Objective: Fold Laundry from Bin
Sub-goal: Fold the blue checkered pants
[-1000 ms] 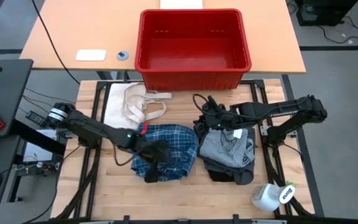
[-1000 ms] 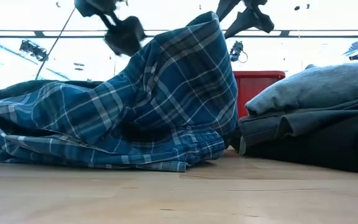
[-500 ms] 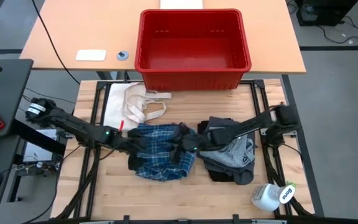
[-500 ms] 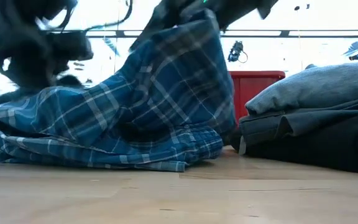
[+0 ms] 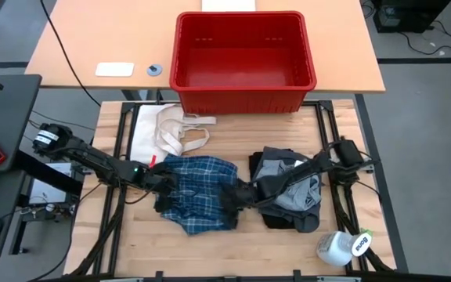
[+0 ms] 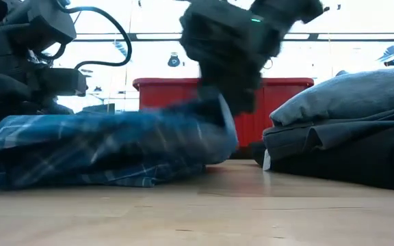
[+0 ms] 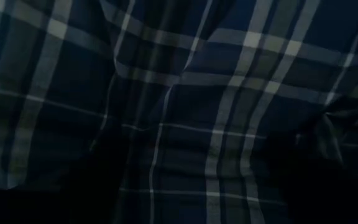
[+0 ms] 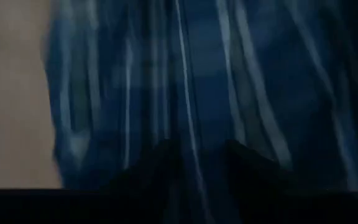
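Both hands (image 5: 163, 193) (image 5: 232, 196) on plaid shirt (image 5: 198, 200) (flattened)

Plaid shirt (image 5: 198, 192): blue w/ white + dark check lines. Bin (image 5: 243, 94): bright red, solid. Folded stack at right: light grey garment (image 5: 292, 188) on top, dark grey/black one (image 5: 288, 219) under. Cloth w/ strap loops (image 5: 171, 129): cream-white, plain. Tabletop (image 5: 131, 243): pale wood. Both arms dark. Jug (image 5: 339, 247): white, green label.
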You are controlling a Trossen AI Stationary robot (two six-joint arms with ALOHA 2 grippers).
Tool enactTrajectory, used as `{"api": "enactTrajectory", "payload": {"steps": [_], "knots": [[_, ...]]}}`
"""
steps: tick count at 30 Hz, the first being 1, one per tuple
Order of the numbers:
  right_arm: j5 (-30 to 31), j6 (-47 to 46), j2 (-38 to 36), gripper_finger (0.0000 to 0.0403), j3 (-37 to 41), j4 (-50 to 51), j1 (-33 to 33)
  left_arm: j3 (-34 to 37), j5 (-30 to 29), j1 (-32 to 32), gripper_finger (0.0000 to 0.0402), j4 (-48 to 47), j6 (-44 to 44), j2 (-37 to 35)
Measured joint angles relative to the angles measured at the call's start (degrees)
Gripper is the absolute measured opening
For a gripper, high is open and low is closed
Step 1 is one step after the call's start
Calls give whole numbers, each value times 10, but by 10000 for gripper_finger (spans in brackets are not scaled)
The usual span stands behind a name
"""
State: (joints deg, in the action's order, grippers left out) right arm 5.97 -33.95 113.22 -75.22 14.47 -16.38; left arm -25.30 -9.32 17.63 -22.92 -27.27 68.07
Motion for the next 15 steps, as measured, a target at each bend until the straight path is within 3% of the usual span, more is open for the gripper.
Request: {"api": "enactTrajectory", "payload": {"steps": [7,11,15], "knots": [[32,-17,-14,155,2,176,-43,1,14,0,388,-7,9,-13],[51,-29,-63,155,-7,177,-35,-18,43,0,389,-50,3,-61],[127,-12,-120,155,-21,135,-20,-62,43,0,389,-103,13,-123]]}}
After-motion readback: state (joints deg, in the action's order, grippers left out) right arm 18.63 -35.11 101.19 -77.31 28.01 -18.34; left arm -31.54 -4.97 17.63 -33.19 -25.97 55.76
